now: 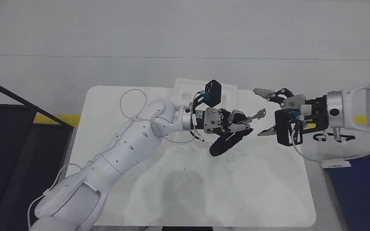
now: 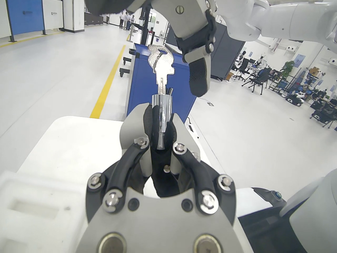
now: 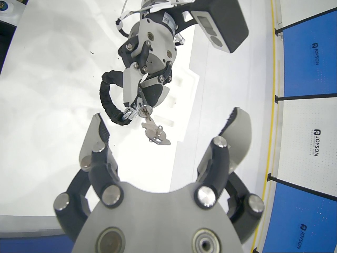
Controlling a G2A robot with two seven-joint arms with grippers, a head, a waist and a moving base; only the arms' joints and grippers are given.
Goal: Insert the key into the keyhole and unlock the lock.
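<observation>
White tabletop [image 1: 243, 190] lies below both arms, with an open factory floor beyond. The left gripper [image 1: 231, 121] is clamped tight around the lock [image 2: 162, 111], a polished chrome cylinder with a black woven-sleeved cable loop [image 3: 106, 98] attached. The key [image 2: 161, 61], flat bright metal with a stippled bow, is seated in the keyhole. Its long axis runs straight out from the lock's face toward the right gripper [image 3: 165, 122], the nearer free arm. That gripper is spread wide, its textured pads flanking the bow without contact. Assessment: insertion is done and the turn is not. It calls for a pinch on the bow and rotation about the key's axis.
</observation>
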